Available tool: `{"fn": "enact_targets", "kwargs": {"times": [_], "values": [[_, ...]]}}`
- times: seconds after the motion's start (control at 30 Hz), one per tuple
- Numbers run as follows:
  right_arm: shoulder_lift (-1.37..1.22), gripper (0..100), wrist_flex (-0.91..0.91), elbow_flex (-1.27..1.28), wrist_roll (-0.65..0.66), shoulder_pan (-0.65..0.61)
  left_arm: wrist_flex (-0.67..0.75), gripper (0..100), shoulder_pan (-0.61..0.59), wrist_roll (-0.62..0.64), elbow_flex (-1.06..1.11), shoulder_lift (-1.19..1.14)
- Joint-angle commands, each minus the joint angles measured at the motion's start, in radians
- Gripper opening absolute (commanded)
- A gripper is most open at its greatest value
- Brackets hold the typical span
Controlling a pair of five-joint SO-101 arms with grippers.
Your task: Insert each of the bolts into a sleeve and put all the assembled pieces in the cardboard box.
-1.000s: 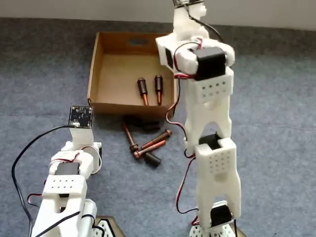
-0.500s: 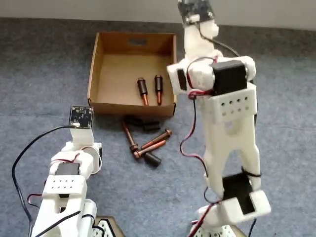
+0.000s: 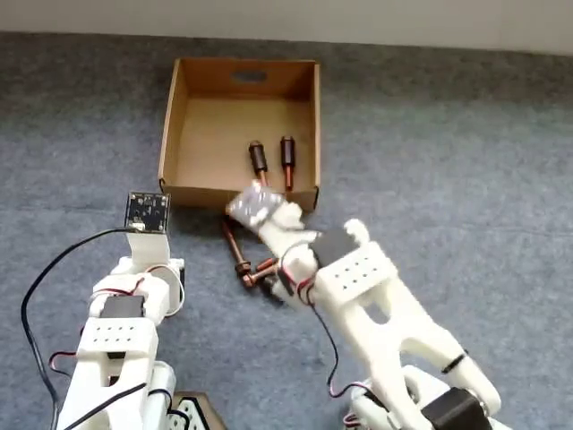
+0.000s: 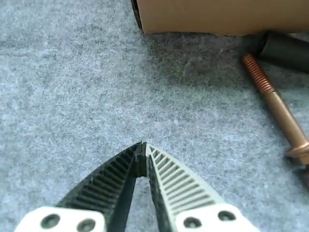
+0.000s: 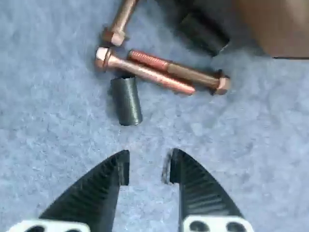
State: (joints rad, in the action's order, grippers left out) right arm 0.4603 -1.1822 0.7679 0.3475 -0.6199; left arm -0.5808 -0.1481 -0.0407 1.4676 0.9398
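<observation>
Right gripper (image 5: 146, 169) poised over the grey carpet (image 5: 251, 159), jaws parted to a narrow gap and holding nothing; the loose sleeve (image 5: 126, 100) lies on the carpet just ahead of the fingertips, a little off the centre line of the gap; its long axis runs nearly in line with the fingers, so the jaws would close across its width; its far end sits against, or almost against, the shank of a pair of copper bolts (image 5: 145, 72) laid head to tail; a third bolt (image 5: 119, 19) and a second sleeve (image 5: 203, 31) lie beyond, toward the cardboard box (image 3: 170, 134). In the high view two assembled pieces (image 3: 259, 159) lie inside the box, side by side. Left gripper (image 4: 143, 152) low over the carpet near the box's front wall, jaws closed tip to tip on nothing. The right arm is judged the nearer to the loose sleeve; a short advance with a slight sideways correction, and probably a wider gap, would bring the jaws astride it.
</observation>
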Motion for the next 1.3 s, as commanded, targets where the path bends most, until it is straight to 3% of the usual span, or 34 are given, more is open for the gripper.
{"fn": "enact_targets", "kwargs": {"times": [0.0, 0.27, 0.6, 1.27], "values": [[0.019, 14.1, 0.199, 0.159, 0.020, -0.021, 0.017, 3, -0.004, -0.009, -0.005, -0.001], [-0.130, 14.1, 0.265, 0.105, 0.020, -0.127, 0.017, 3, -0.004, -0.009, -0.005, -0.001], [-0.397, 14.2, 0.265, -0.073, 0.020, -0.124, 0.017, 3, -0.004, -0.009, -0.005, -0.001], [-0.260, 19.0, 0.245, -0.096, 0.034, -0.131, 0.017, 3, -0.004, -0.009, -0.005, -0.001]]}}
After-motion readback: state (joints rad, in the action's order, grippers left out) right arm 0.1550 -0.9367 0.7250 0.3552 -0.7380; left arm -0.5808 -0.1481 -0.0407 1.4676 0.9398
